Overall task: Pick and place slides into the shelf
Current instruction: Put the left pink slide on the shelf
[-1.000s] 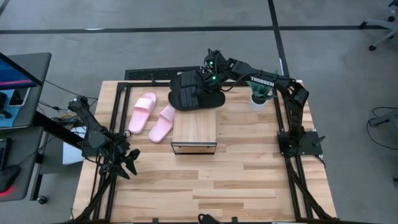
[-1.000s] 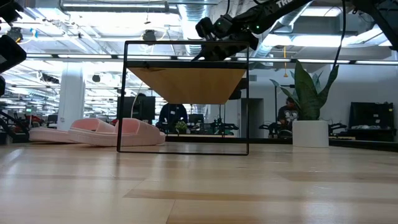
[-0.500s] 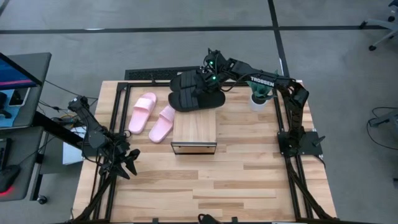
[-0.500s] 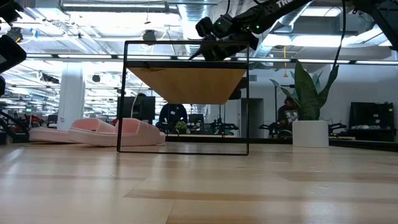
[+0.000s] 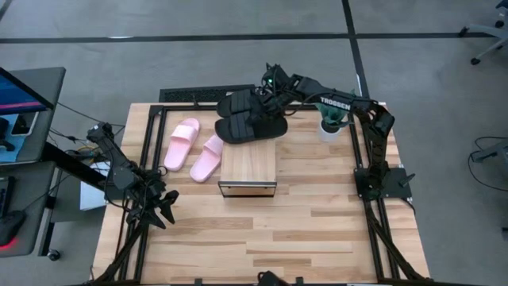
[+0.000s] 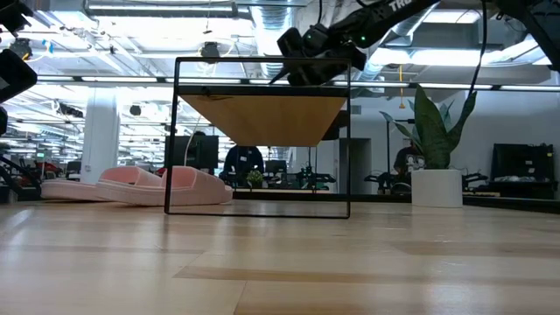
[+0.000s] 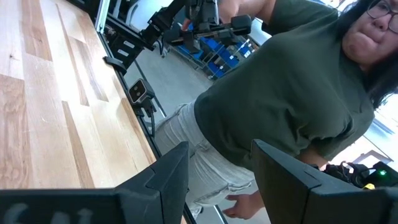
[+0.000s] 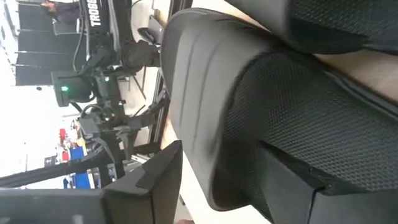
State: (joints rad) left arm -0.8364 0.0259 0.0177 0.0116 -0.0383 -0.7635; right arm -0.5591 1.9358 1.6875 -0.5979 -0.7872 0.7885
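R gripper (image 5: pixel 268 93) sits w/ jaws half open over the black slides (image 5: pixel 250 119), holding nothing; the pair lies on the shelf (image 5: pixel 248 167) back end, long axis across it. Pink slides (image 5: pixel 194 148) lie on the table left of shelf, nearer L gripper (image 5: pixel 163 208), which waits part open at front-left.

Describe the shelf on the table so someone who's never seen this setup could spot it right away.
Start at the big wooden table and look to its middle, just ahead of the black slides. The shelf is the small rack there, a light wood plank on a thin dark metal frame. Unlike the pink slides beside it, it stands raised and boxy.
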